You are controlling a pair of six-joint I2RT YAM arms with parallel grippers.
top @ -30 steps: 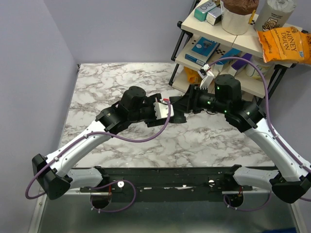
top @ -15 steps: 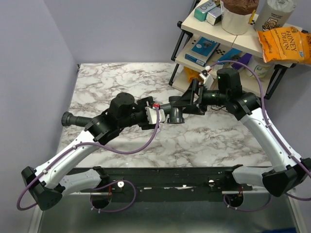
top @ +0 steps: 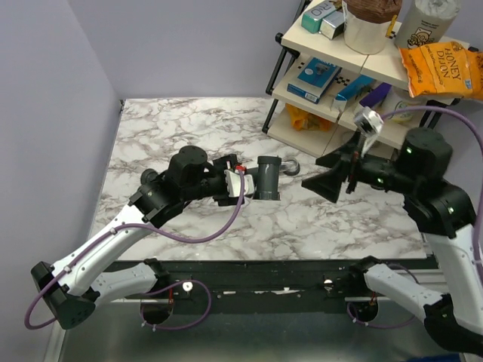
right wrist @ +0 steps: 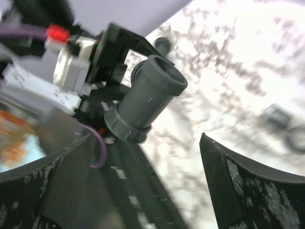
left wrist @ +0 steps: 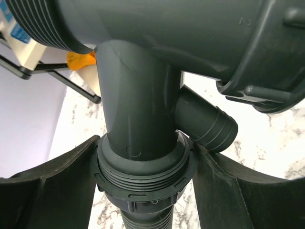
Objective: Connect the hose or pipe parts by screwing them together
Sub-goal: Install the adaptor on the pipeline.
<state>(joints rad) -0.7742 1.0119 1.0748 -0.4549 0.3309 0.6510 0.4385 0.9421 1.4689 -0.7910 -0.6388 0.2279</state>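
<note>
The Y-shaped fitting (top: 266,179) is held over the marble table (top: 189,128). Its threaded collar (left wrist: 145,174) is clamped between the fingers (left wrist: 47,191) of the left gripper (top: 243,183), and the ribbed hose (left wrist: 145,220) runs out of that collar. The right gripper (top: 321,181) faces the fitting's open end from the right, near but apart, with its jaws spread wide and empty.

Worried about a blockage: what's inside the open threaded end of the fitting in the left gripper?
The fitting shows only a dark bore at its threaded mouth, nothing protruding. Deeper inside is shadowed and blurred, so unseen.
</note>
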